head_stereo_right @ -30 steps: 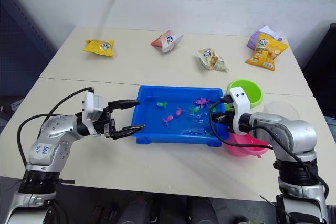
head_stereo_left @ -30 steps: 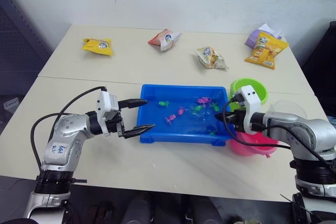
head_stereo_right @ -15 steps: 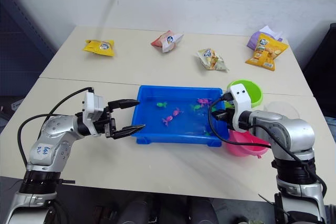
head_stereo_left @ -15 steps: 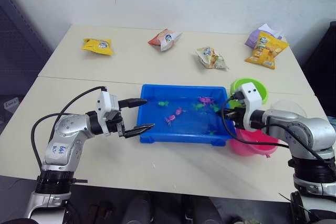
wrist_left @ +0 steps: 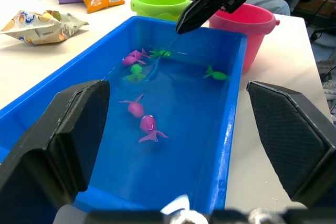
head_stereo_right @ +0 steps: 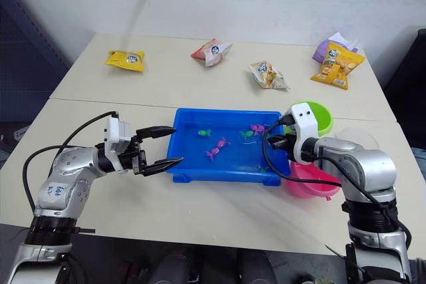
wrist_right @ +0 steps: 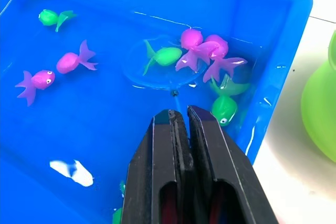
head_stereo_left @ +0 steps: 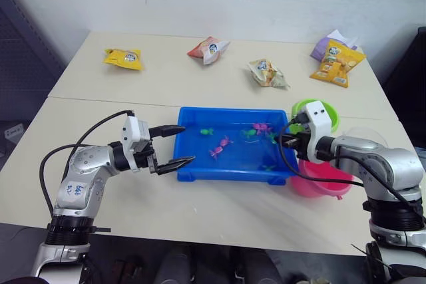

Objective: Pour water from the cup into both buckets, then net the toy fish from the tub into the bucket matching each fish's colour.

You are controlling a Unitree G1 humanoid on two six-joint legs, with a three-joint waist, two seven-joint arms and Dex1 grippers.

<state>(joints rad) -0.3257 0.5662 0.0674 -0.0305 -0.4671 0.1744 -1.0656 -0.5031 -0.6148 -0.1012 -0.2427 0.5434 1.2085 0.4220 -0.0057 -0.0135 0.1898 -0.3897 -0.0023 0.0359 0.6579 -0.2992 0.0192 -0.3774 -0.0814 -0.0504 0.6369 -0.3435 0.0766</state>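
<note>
fish, green, sits over the net hoop, just past the tips of your right gripper, under the water in the tub. two pink fish crowd it on the hoop's far side, touching or nearly so. another green fish lies just beside the fingertips, toward the tub wall.

right gripper: fingers pressed together on the thin net handle, which runs out from the tips down into the water. left gripper: fingers spread wide, holding nothing, hovering at the tub's other end.

handling, my read: these fish are tiny, hollow-looking plastic, very light and slick when wet. they'll likely drift off with any wake. don't pinch one; take it from below with the mesh. the hoop looks soft and the stick thin, so expect flex and lag at the rim. lift slowly and level, or the pink ones ride up too.

green bucket is near the right gripper, behind it; pink bucket sits below the forearm. green fish goes to the green one. can't tell the water level in either bucket from here.
</note>
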